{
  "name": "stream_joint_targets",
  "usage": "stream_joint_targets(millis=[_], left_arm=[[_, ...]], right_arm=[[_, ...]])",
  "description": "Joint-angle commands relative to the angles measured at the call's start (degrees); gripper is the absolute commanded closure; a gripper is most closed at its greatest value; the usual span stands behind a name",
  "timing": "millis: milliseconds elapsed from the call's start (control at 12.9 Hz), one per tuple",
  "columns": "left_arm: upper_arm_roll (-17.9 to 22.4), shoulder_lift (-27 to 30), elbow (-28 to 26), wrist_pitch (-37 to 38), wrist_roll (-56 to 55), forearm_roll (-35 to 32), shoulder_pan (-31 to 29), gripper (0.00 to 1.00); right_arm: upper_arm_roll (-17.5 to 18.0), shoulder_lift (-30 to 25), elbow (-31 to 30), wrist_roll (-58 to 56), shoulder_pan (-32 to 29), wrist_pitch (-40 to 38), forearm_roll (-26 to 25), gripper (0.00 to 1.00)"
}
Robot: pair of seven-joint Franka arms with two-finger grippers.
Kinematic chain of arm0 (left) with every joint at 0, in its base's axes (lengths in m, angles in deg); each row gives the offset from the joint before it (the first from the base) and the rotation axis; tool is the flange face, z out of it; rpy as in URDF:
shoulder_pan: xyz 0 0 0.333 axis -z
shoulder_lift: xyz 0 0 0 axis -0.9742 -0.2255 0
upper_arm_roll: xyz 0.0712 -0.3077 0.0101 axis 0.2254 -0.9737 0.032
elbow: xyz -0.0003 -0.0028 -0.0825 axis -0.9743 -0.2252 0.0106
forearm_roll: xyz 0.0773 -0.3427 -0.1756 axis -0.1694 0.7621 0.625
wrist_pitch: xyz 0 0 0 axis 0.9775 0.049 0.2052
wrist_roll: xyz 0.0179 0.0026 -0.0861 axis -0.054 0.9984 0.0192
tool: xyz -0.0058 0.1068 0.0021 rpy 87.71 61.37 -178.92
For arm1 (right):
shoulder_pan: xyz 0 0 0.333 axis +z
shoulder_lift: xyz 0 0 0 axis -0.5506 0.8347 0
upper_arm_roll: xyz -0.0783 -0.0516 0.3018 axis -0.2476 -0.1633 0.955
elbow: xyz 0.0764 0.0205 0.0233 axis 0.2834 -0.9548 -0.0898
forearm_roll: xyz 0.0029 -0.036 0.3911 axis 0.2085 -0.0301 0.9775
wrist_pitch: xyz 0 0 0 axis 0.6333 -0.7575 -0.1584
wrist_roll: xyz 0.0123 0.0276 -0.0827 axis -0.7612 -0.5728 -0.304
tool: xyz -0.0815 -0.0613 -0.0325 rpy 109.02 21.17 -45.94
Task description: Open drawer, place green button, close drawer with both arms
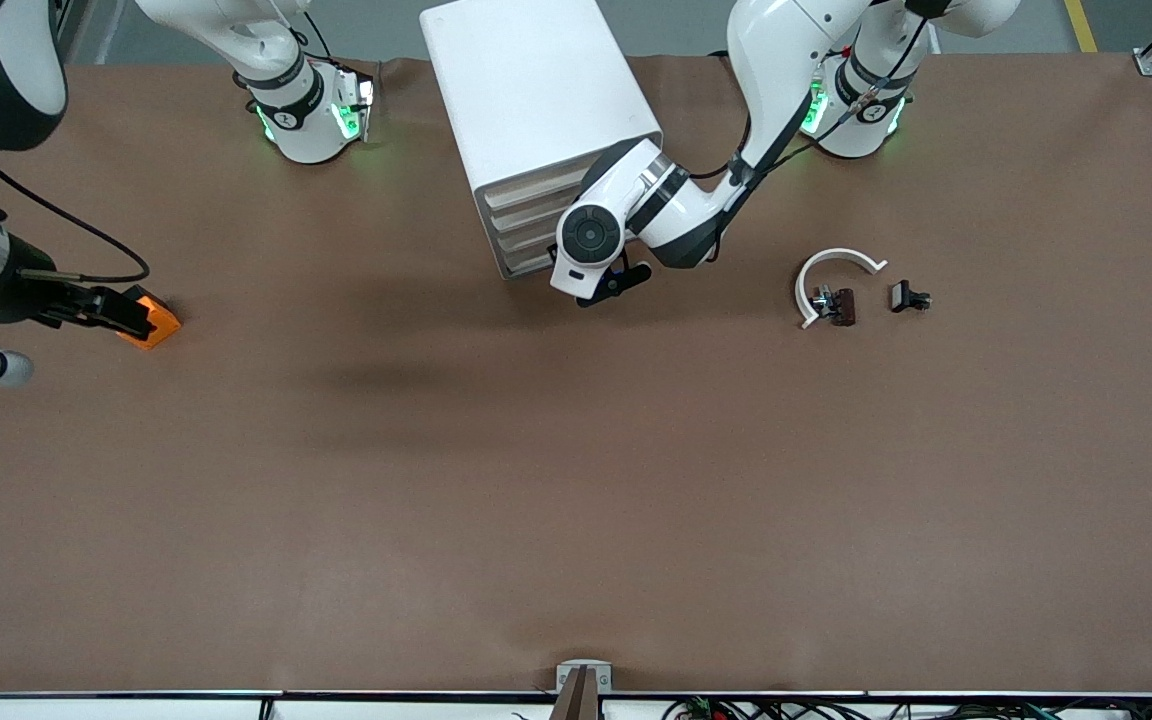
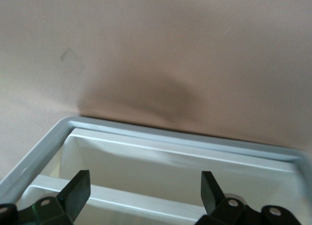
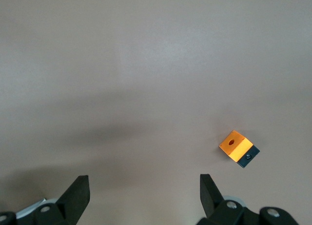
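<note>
Two spread grippers invite mix-ups: the left gripper (image 1: 616,285) at the cabinet (image 1: 536,90) front could hook an upper drawer instead of the shut lowest drawer (image 1: 526,265), and the right gripper (image 1: 131,312), over the orange cube (image 1: 158,320), could grab it instead of the button, which I cannot pick out.

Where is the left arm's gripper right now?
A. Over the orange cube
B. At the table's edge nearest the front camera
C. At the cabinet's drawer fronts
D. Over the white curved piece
C: the left gripper, jaws open, sits at the cabinet drawer fronts.
</note>
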Motion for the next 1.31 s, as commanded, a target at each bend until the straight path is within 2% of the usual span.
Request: stream_joint_targets(millis=[0, 155, 386, 541, 695, 1005, 1236], left_arm=[[0.19, 0.66, 5.20, 4.16, -0.02, -3.31, -5.53, 0.00], [0.19, 0.83, 7.67, 4.44, -0.38, -11.13, -9.22, 0.00], [0.19, 4.25, 8.29, 4.44, 0.41, -23.00, -13.97, 0.00], [0.19, 7.32, 8.12, 5.13, 0.33, -26.63, -17.22, 0.00], [0.19, 10.22, 8.38, 7.85, 5.30, -30.57, -20.47, 0.00], [0.01, 17.07, 8.38, 9.71, 24.28, -30.42, -30.92, 0.00], [-0.34, 20.86, 8.38, 10.68, 33.88, -29.10, -38.49, 0.00]], right_arm=[[0.65, -6.37, -5.48, -4.62, -2.16, -1.26, 0.53, 0.00], [0.65, -8.93, -6.97, -4.72, -2.43, -3.20, 0.62, 0.00], [1.35, -11.57, -8.21, -4.63, -4.00, -4.26, 0.70, 0.00], [3.80, -12.36, -8.21, -4.63, -7.34, -4.09, 2.71, 0.00], [3.90, -12.63, -8.21, -4.63, -7.71, -3.82, 3.34, 0.00], [5.13, -16.66, -13.12, -3.94, -8.50, -0.93, 3.34, 0.00], [5.13, -17.11, -13.48, -3.93, -8.59, -1.36, 3.43, 0.00]])
